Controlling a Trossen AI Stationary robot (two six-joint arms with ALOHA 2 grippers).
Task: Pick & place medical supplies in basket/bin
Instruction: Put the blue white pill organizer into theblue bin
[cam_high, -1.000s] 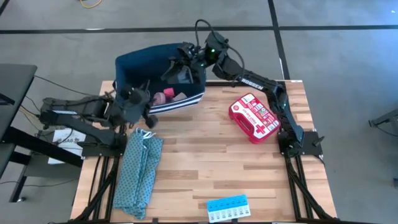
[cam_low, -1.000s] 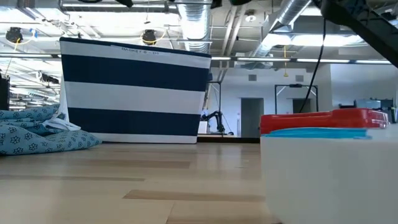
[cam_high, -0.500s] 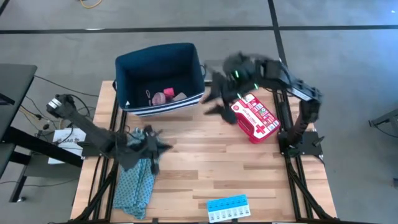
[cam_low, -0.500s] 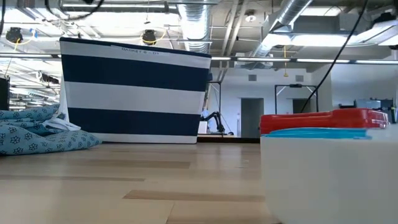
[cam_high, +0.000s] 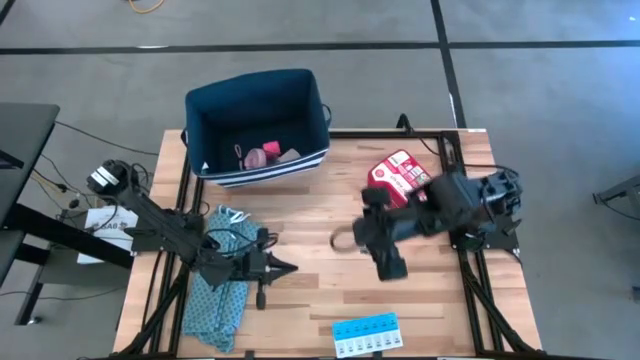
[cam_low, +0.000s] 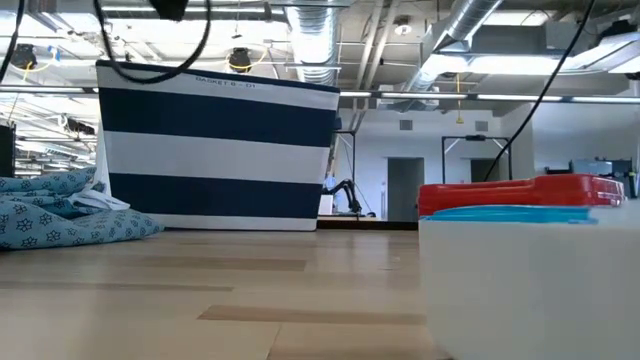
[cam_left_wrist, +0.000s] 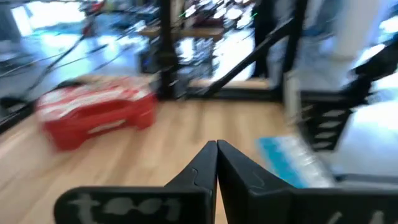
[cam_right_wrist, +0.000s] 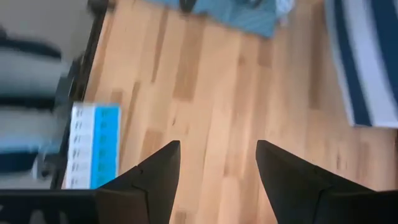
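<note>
The blue pill organizer strip (cam_high: 366, 334) is seen lying flat at the near edge of the light wooden slatted table (cam_high: 320, 250), close to the low camera, where its pale side fills the right foreground (cam_low: 530, 285). Along the near left side of the table the teal patterned cloth (cam_high: 222, 290) is spread in a long crumpled heap.

The left gripper (cam_high: 285, 267) is held well above the table just beside the cloth, its fingers (cam_left_wrist: 214, 163) pressed together with nothing between them. In its own wrist view the red case (cam_left_wrist: 96, 115) and the blue strip (cam_left_wrist: 283, 163) are seen farther off across the boards.

The right gripper (cam_high: 345, 240) is placed over the bare middle of the table, well apart from the cloth. Its fingers (cam_right_wrist: 155, 168) are partly open, and only wooden boards are seen between them; nothing is gripped.

Just behind the right arm the red first-aid case with white print (cam_high: 398, 172) is seen lying flat on the table.

At the far left corner stands the large dark navy fabric bin with white stripes (cam_high: 255, 95). Inside it a pink round roll (cam_high: 254, 157) and a pink block (cam_high: 288, 156) are resting on the bottom.
</note>
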